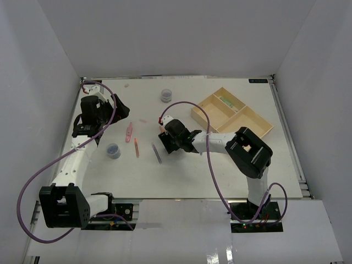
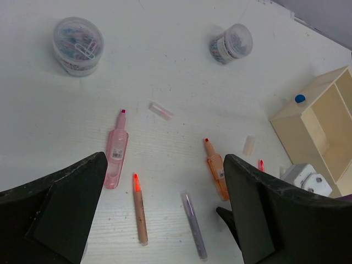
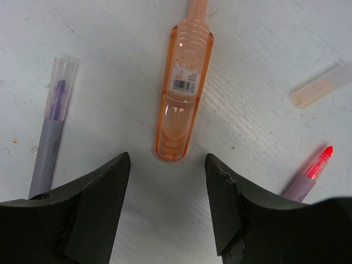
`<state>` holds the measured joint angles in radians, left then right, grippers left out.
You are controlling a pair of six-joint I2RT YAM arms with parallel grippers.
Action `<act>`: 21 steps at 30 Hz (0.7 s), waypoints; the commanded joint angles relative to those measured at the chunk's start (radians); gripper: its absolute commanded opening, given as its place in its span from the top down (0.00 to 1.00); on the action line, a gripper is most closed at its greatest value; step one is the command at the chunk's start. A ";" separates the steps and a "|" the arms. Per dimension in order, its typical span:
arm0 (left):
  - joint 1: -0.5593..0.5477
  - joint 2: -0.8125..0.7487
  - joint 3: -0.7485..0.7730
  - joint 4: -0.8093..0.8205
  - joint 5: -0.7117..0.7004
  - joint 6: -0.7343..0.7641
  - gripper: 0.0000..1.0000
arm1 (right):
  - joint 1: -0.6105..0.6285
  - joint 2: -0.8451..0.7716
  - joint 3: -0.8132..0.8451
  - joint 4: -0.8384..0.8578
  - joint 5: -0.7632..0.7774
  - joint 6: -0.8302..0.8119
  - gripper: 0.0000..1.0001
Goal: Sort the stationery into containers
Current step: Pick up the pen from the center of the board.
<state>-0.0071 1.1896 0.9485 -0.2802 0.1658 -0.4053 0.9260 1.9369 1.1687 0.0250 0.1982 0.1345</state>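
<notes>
R jaws wide open, nothing held, either side of butt end of orange highlighter (image 3: 179, 104) lying on worktop (image 3: 110, 33), no contact I can see. L jaws also spread wide, empty, above pink highlighter (image 2: 116, 151). R wrist cam only: barcode label (image 3: 183, 84) on orange barrel, digits unreadable; purple pen (image 3: 52, 132) to left, clear cap (image 3: 322, 83) to right. L wrist cam: two round tubs (image 2: 78, 44) (image 2: 231, 43), tray (image 2: 291, 132) w/ blue piece (image 2: 299, 99) inside. Top cam adds green piece (image 1: 224, 100) in far compartment

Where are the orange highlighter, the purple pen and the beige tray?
orange highlighter (image 3: 181, 104): right wrist view, barrel middle.
purple pen (image 3: 47, 151): right wrist view, grey shaft.
beige tray (image 1: 219, 113): top external view, bare compartment floor.
</notes>
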 commanded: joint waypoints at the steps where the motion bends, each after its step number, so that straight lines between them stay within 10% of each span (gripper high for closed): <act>1: -0.001 -0.035 0.009 0.003 0.001 -0.003 0.02 | 0.008 0.034 0.020 0.039 0.033 0.020 0.38; 21: -0.001 -0.038 0.009 0.003 0.001 -0.003 0.02 | 0.008 0.057 0.005 0.044 0.084 0.016 0.66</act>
<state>-0.0071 1.1893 0.9485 -0.2810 0.1658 -0.4084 0.9318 1.9701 1.1835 0.0902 0.2443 0.1520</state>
